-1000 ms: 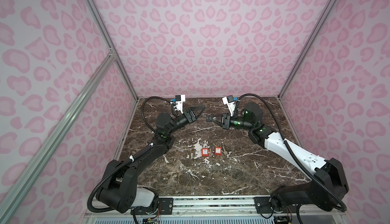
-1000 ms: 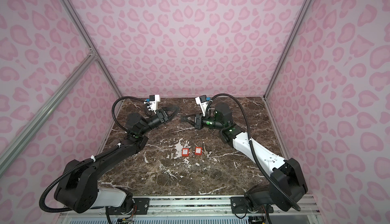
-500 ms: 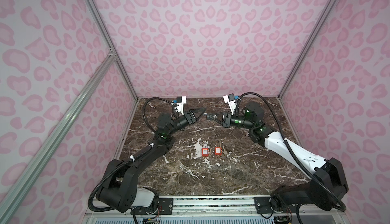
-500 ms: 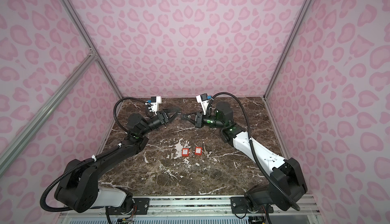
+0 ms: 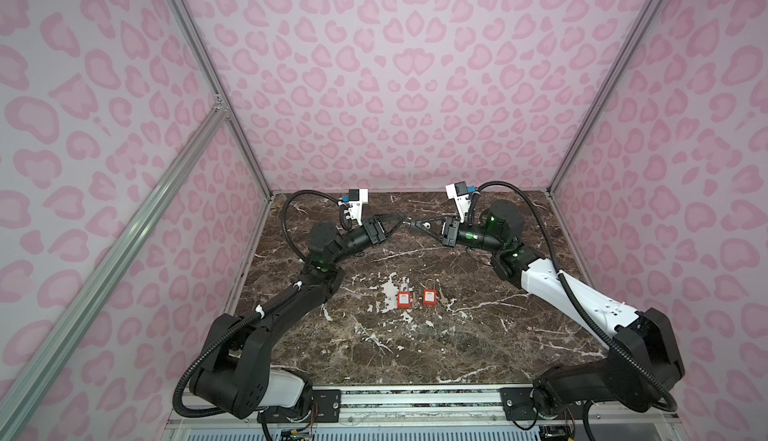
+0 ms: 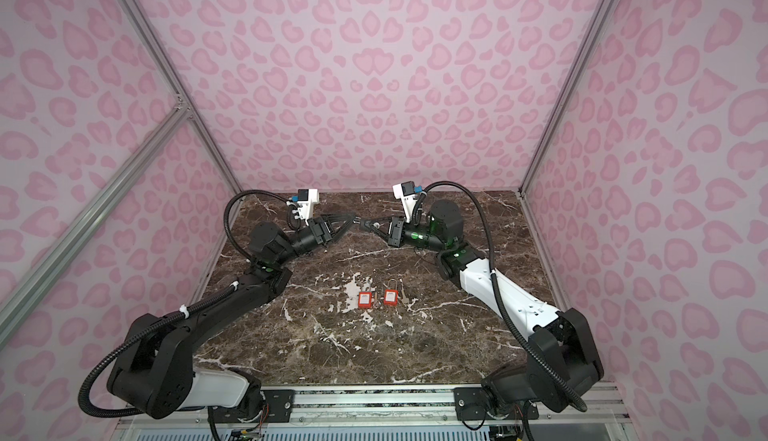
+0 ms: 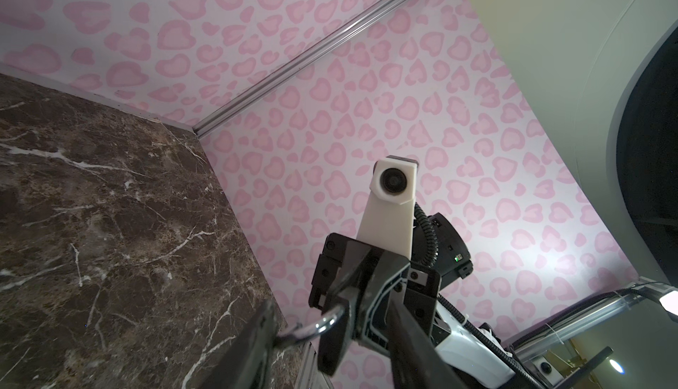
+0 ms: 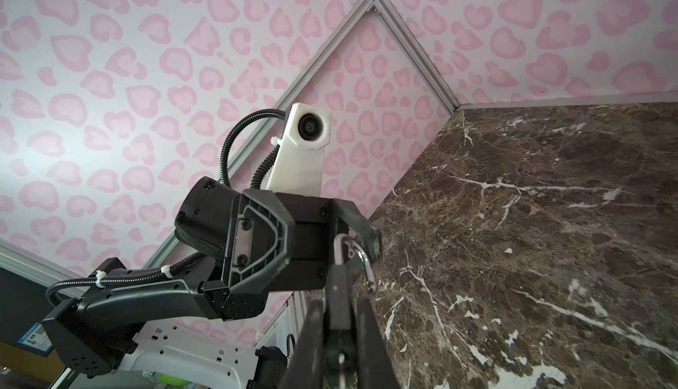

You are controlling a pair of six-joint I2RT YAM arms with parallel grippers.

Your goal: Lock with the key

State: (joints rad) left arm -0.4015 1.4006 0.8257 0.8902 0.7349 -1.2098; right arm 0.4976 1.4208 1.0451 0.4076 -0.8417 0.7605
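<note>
**Seating the shackle**

Right claw clamps the padlock, held up well behind the red padlocks on the tabletop. Left claw, jaws apart, touches its shackle. Push straight and gently, lest the padlock twist loose.

left jaws advanced to right jaws, gap closed, tip touching held padlock

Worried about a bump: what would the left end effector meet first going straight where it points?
Likely the padlock held by the right end effector, just ahead; exact gap unclear.
</note>
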